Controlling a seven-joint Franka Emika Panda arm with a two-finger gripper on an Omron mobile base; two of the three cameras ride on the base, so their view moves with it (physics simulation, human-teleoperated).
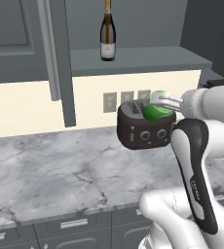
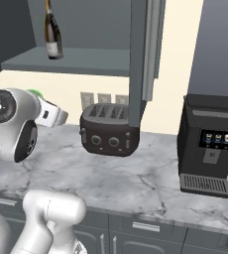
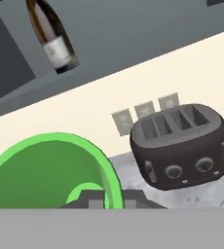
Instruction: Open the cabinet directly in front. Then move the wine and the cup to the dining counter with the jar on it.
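Observation:
The cabinet's door (image 1: 60, 58) stands swung open, edge-on, with its silver bar handle (image 1: 48, 48) facing left; the other door (image 2: 138, 59) hangs right of the shelf in the right base view. The wine (image 1: 107, 31) stands upright on the open shelf (image 1: 138, 61), as do the wine (image 2: 51, 32) and the wine (image 3: 53, 39) seen from the other cameras. My gripper (image 1: 159, 102) is shut on the rim of the green cup (image 1: 155, 112), held in the air in front of the toaster, below the shelf. The cup (image 3: 50, 170) gapes close to the hand camera. The dining counter and the jar are out of view.
A black toaster (image 2: 108, 130) sits on the marble counter (image 1: 60, 170) against the cream backsplash with sockets (image 1: 110, 102). A black coffee machine (image 2: 205, 144) stands further right. Grey drawers (image 2: 145, 225) run under the counter edge.

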